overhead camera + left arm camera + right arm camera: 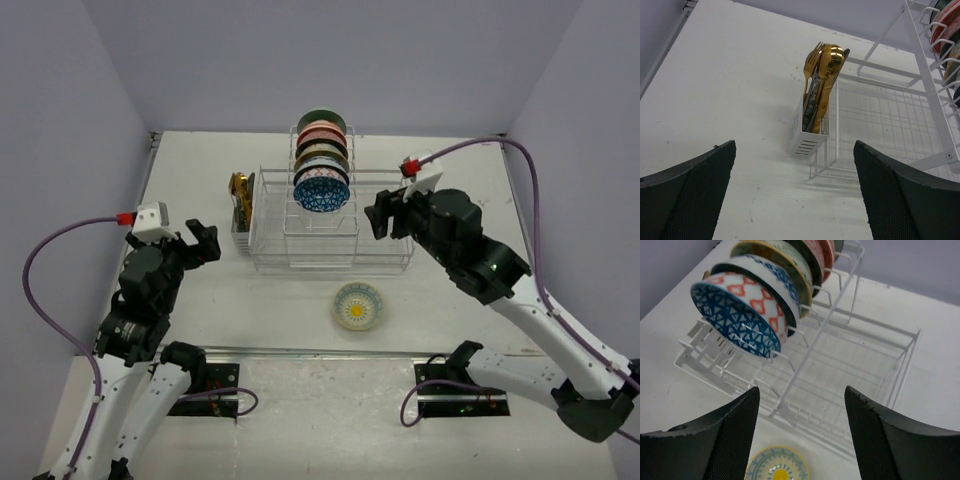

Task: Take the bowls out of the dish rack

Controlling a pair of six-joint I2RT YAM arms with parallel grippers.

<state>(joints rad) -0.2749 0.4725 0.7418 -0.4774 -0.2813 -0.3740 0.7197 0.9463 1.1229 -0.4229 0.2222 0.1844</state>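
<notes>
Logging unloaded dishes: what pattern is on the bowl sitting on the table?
The bowl has pale blue-green rings around a yellow centre; top external view.

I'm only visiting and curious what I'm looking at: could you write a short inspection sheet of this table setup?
Surface: white table.
Job's things: row of bowls on edge in the dish rack; one yellow-centred bowl on the table in front.
Clutter: gold cutlery in a holder at the rack's left end.
Grippers: left pincer and right pincer both open, empty.
Cables: a purple cable loops off each wrist.
Surroundings: plain lilac walls.
</notes>
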